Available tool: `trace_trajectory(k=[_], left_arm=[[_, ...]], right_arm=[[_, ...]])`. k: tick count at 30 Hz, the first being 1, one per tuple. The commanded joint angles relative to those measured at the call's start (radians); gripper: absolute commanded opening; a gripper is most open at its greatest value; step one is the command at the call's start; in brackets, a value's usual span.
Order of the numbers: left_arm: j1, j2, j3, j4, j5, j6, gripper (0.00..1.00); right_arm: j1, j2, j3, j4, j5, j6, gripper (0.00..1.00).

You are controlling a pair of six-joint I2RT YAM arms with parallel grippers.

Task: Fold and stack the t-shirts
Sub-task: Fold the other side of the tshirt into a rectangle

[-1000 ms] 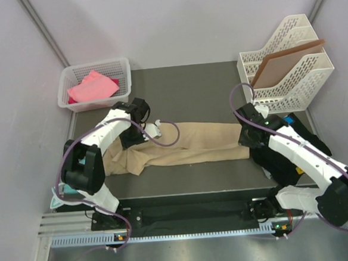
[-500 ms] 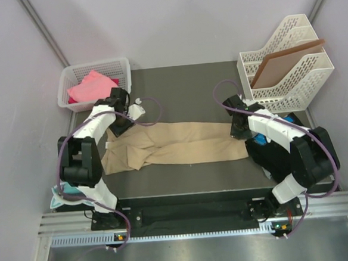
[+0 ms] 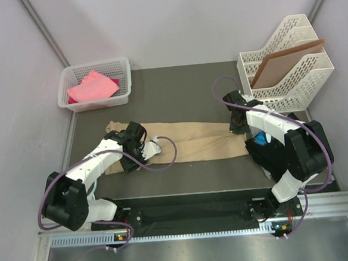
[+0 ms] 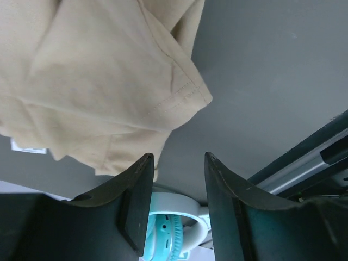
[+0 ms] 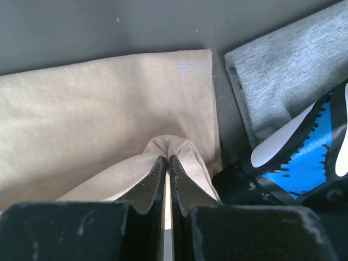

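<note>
Only wrist views reveal right pincer pinching tan shirt, left pincer parted.

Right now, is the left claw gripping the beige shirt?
No: the left claw stands open and empty, and the beige shirt lies just beyond it.

Tan t-shirt: plain beige with matching hem stitching and a white neck label. Pink t-shirt: plain, lying in a white lattice basket at the far left corner of the tabletop, which is dark grey and unpatterned. At the right edge: grey cloth, heathered; blue garment, glossy, with black edging and white patches. Board: brown, standing in a white lattice rack. Round object: teal. Left end effector and right end effector: black.
</note>
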Motion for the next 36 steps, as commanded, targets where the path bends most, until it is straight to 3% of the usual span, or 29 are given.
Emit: trace_trajectory(k=[1, 16, 19, 20, 22, 29, 36], left_arm=[[-0.004, 0.035, -0.008, 0.044, -0.018, -0.055, 0.47], [-0.001, 0.191, 0.006, 0.22, -0.072, -0.068, 0.42], [0.005, 0.213, 0.022, 0.231, -0.08, -0.064, 0.23], [0.009, 0.214, 0.035, 0.229, -0.08, -0.062, 0.11], [0.013, 0.216, 0.055, 0.219, -0.08, -0.064, 0.05], [0.018, 0.136, 0.184, 0.113, -0.093, -0.064, 0.0], [0.016, -0.013, 0.295, -0.186, -0.012, -0.067, 0.02]], right_arm=[[-0.023, 0.001, 0.039, 0.028, 0.005, -0.019, 0.0], [-0.023, -0.027, 0.019, 0.033, -0.007, -0.019, 0.0], [-0.023, -0.033, 0.016, 0.033, -0.007, -0.019, 0.0], [-0.023, -0.036, 0.013, 0.033, -0.007, -0.017, 0.0], [-0.025, -0.038, 0.01, 0.034, -0.007, -0.02, 0.0], [-0.026, -0.054, 0.008, 0.027, -0.001, -0.028, 0.0], [-0.026, -0.108, -0.016, 0.014, -0.001, -0.037, 0.0]])
